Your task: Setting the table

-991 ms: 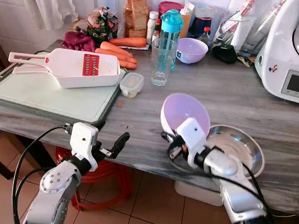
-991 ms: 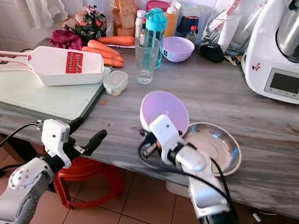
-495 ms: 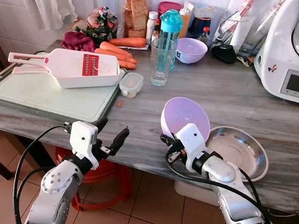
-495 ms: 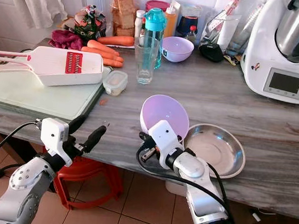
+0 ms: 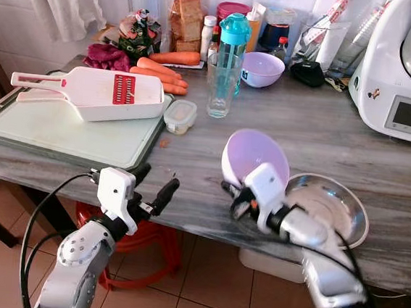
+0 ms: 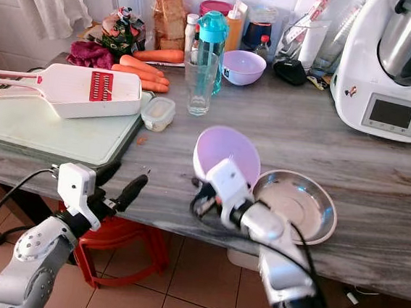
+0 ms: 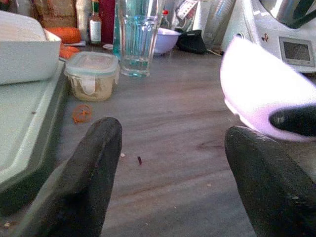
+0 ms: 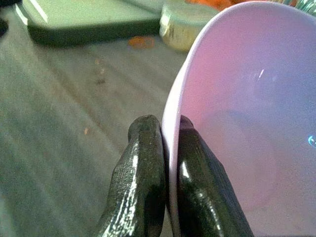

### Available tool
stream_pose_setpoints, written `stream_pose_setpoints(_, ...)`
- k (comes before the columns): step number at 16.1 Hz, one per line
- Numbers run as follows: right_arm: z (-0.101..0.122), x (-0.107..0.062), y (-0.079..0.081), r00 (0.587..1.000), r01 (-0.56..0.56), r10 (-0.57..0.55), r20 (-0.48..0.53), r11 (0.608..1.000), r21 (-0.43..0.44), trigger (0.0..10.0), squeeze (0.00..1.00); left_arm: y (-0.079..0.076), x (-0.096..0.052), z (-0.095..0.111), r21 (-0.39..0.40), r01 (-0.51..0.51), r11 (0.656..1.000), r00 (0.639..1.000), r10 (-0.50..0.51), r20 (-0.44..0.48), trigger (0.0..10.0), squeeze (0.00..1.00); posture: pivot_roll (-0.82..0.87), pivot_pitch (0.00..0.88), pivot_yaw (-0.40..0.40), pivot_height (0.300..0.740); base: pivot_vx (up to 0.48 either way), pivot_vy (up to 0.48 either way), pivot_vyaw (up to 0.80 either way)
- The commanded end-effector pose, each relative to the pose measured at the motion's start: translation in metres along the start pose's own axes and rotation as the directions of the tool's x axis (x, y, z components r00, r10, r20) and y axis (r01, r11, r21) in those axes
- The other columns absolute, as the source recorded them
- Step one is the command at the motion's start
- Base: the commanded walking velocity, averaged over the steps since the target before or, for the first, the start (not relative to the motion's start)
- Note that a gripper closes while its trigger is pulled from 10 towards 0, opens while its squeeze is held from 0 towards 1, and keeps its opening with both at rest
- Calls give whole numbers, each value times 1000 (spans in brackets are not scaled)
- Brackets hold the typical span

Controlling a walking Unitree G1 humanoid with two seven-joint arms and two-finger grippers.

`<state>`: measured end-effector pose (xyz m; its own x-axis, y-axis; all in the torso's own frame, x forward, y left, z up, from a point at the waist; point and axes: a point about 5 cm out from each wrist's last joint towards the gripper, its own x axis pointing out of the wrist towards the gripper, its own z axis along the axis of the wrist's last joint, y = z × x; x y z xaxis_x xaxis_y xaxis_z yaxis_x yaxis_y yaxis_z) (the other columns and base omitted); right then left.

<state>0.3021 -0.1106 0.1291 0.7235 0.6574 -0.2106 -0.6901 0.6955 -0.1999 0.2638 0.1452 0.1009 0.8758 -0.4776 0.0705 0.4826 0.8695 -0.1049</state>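
Observation:
My right gripper is shut on the rim of a lilac bowl, which tilts on its side just above the grey stone counter. A steel plate lies on the counter right beside the bowl, near the front edge. My left gripper hangs open at the counter's front edge, left of the bowl, with nothing between its fingers. A second lilac bowl stands at the back among bottles.
A green cutting board with a white slicer fills the left side. A small lidded tub, a glass, a teal bottle and carrots stand behind. A white kitchen machine occupies the back right.
My right arm has held the lilac bowl almost still beside the steel plate. The left gripper has barely moved.

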Motion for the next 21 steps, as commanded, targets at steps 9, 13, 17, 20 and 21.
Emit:
stream_pose_setpoints(9, 3, -3, 5, 983, -150, 154, -97, 987, 49, 10000, 1000, -10, -1, -1, -38, 63, 997, 998, -64, -19, 10000, 1000, 58, 50, 11, 740, 0, 0, 0)
stream_pose_setpoints(13, 8, -6, -3, 984, -145, 149, -99, 988, 47, 10000, 1000, -6, 0, -4, 28, 30, 999, 998, -28, -59, 10000, 431, 53, 52, 12, 740, 0, 0, 0)
stream_pose_setpoints(17, 4, -8, -4, 980, -158, 157, -125, 987, 5, 10000, 16, -4, 0, -5, 50, 4, 999, 997, 0, -78, 10000, 0, 55, 52, 10, 740, 0, 0, 0)
stream_pose_setpoints(20, 4, -8, -10, 998, -13, 9, -68, 998, -62, 10000, 1000, 2, 1, 0, 35, -69, 997, 997, 70, -35, 10000, 1000, 59, 51, 3, 740, 0, 0, 0)
stream_pose_setpoints(21, 5, -10, -11, 999, 32, -35, -38, 998, -62, 10000, 1000, 4, 0, 3, 25, -82, 996, 997, 82, -10, 10000, 1000, 59, 51, 3, 740, 0, 0, 0)
